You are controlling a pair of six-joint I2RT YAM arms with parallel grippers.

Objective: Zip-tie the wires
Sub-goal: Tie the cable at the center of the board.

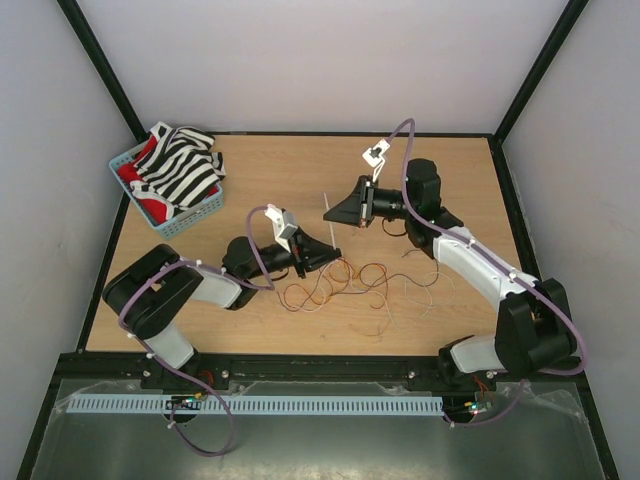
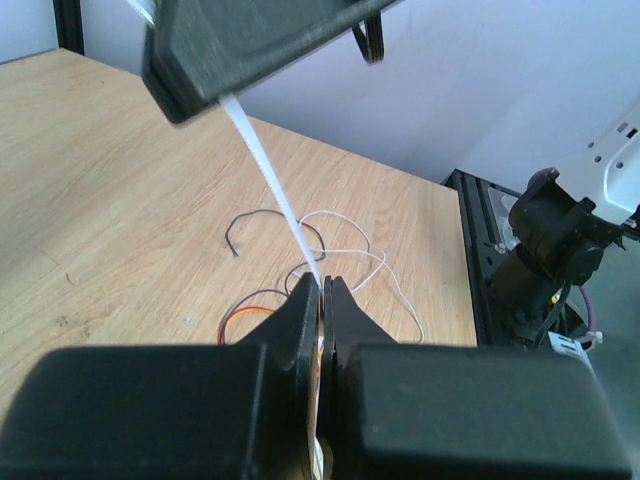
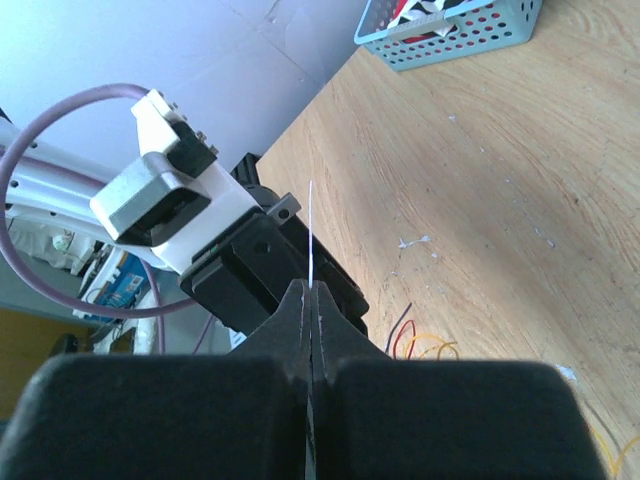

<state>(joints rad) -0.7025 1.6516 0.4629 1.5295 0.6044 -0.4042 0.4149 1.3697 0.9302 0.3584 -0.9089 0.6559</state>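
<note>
The zip tie (image 1: 329, 222) is a thin pale strip stretched between my two grippers above the table's middle. My left gripper (image 1: 320, 258) is shut on its lower end; in the left wrist view the strip (image 2: 275, 190) runs up from the shut jaws (image 2: 325, 287) into the right gripper's fingers (image 2: 250, 45). My right gripper (image 1: 336, 213) is shut on its upper part, with the tip (image 3: 312, 230) sticking out past the jaws (image 3: 311, 290). The wires (image 1: 345, 285), red, orange, brown and white, lie in loose loops on the table under and right of the left gripper; they also show in the wrist views (image 2: 345, 250) (image 3: 425, 345).
A blue basket (image 1: 195, 217) with striped black-and-white and red cloth stands at the back left and shows in the right wrist view (image 3: 455, 35). The left arm's wrist and camera mount (image 3: 170, 195) sit right behind the right jaws. Black frame rails (image 1: 300, 365) edge the table.
</note>
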